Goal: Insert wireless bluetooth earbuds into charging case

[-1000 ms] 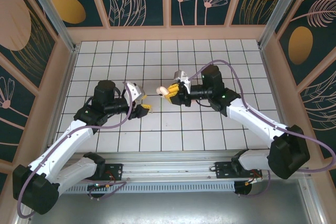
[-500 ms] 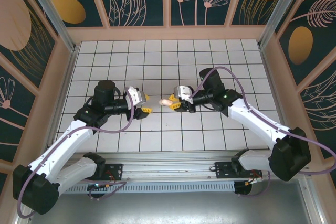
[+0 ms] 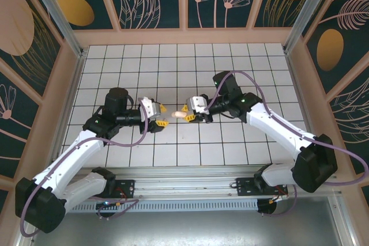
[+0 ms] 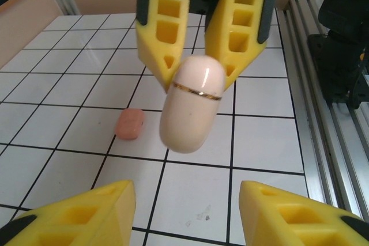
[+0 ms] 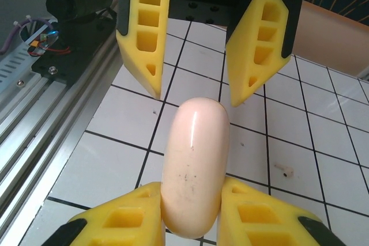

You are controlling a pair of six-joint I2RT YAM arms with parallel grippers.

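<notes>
Two end effectors meet tip to tip over the middle of the white tiled surface [image 3: 242, 67]. The right end effector [image 5: 191, 194] pinches a pale beige, capsule-shaped charging case [image 5: 194, 165] by one end and holds it above the tiles. The case is closed, with a thin gold seam ringing it near the held end. Its long axis runs level, left to right in the overhead view, and the free rounded end points at the left end effector [image 4: 185, 191]. That one stands spread, its yellow fingers [image 5: 144, 33] flanking the free end with a gap on each side, holding nothing. Both arms reach forward and bend inward, wrists facing each other. A tiny pale beige smudge shows on a tile near the case in the right wrist view. A small salmon-pink rounded piece [image 4: 130, 124] lies on a tile beside the case, too blurred to name.
</notes>
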